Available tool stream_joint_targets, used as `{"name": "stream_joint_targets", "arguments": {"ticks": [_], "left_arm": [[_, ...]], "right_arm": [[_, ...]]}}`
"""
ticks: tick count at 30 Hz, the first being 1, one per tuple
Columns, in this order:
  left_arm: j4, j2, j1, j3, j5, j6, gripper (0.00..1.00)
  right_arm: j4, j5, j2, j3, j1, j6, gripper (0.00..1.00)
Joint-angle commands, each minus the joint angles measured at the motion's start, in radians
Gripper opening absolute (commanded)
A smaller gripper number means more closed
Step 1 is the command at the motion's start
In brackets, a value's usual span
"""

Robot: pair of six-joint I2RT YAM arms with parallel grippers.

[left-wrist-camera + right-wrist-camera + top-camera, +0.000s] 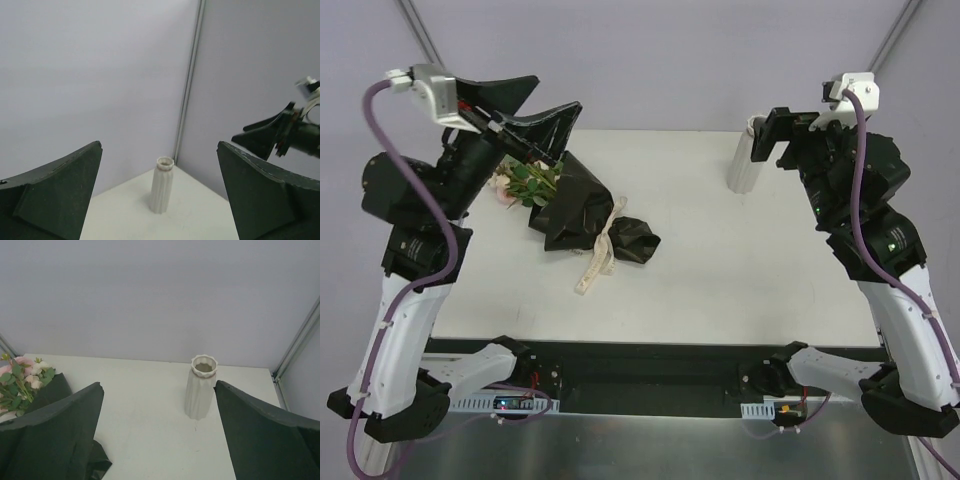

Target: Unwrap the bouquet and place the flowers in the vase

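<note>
Ribbon [600, 255] looked the sensible first target, one arm pinning the black paper [588, 195], since the bouquet [555, 200] lay wrapped at centre left of the top view, the vase [748, 155] stood upper right, and left gripper [532, 105] and right gripper [782, 140] hung spread wide, empty.

- I see the bouquet [570, 205] lying on the table [740, 280], at the back left.
- The ribbon [597, 262] is tied around its black wrapping.
- The vase [747, 160] stands at the back right, well apart from the bouquet.
</note>
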Motion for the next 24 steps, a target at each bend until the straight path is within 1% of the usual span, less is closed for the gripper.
{"name": "stream_joint_targets", "arguments": {"ticks": [1,3,4,5,6,7,9,10,11,12,13,14,15,16,17,19,22,23,24], "left_arm": [[0.006,-0.011,0.006,-0.089,-0.086,0.034,0.99],[0.003,-0.014,0.006,-0.190,-0.140,0.002,0.99],[0.001,-0.014,0.006,-0.225,-0.198,-0.009,0.99],[0.001,-0.011,0.009,-0.293,-0.223,-0.030,0.99],[0.000,-0.006,0.014,-0.322,-0.241,-0.041,0.99],[-0.009,-0.002,0.022,-0.345,-0.254,-0.049,0.99],[-0.025,0.018,0.071,-0.405,-0.228,-0.095,0.99],[-0.031,0.021,0.098,-0.452,-0.203,-0.121,0.99],[-0.031,0.030,0.120,-0.480,-0.152,-0.175,0.99],[-0.031,0.034,0.161,-0.505,-0.128,-0.197,0.99],[-0.029,0.041,0.175,-0.552,-0.113,-0.210,0.96],[-0.025,0.056,0.184,-0.575,-0.105,-0.217,0.94],[-0.022,0.064,0.198,-0.597,-0.113,-0.217,0.91],[-0.016,0.075,0.201,-0.641,-0.122,-0.217,0.84],[-0.006,0.090,0.206,-0.661,-0.126,-0.213,0.83],[0.009,0.109,0.209,-0.719,-0.154,-0.202,0.82],[0.055,0.142,0.215,-0.788,-0.169,-0.187,0.82],[0.070,0.158,0.216,-0.802,-0.171,-0.184,0.82],[0.104,0.165,0.216,-0.821,-0.169,-0.182,0.81]], "right_arm": [[0.050,0.030,0.082,0.077,0.020,0.037,0.96],[0.066,-0.002,0.152,0.072,0.023,0.074,0.96],[0.089,-0.017,0.175,0.069,0.023,0.137,0.96],[0.104,-0.051,0.200,0.065,0.023,0.178,0.96],[0.121,-0.066,0.246,0.059,0.024,0.220,0.96],[0.133,-0.063,0.272,0.054,0.029,0.349,0.96],[0.101,-0.066,0.367,0.087,0.055,0.441,0.96],[0.068,-0.059,0.399,0.132,0.090,0.470,0.96],[0.046,-0.022,0.460,0.155,0.107,0.531,0.96],[0.028,-0.020,0.488,0.172,0.121,0.557,0.96],[0.011,-0.023,0.510,0.184,0.148,0.580,0.96],[0.014,-0.027,0.534,0.174,0.158,0.652,0.97],[0.026,-0.034,0.537,0.142,0.168,0.686,1.00],[0.103,-0.042,0.533,0.099,0.191,0.717,0.94],[0.156,-0.063,0.525,-0.006,0.207,0.758,0.83],[0.228,-0.062,0.534,-0.070,0.259,0.797,0.80],[0.227,-0.022,0.589,-0.103,0.331,0.783,0.77],[0.227,-0.034,0.623,-0.106,0.342,0.774,0.72],[0.224,-0.043,0.635,-0.116,0.360,0.772,0.70]]}}
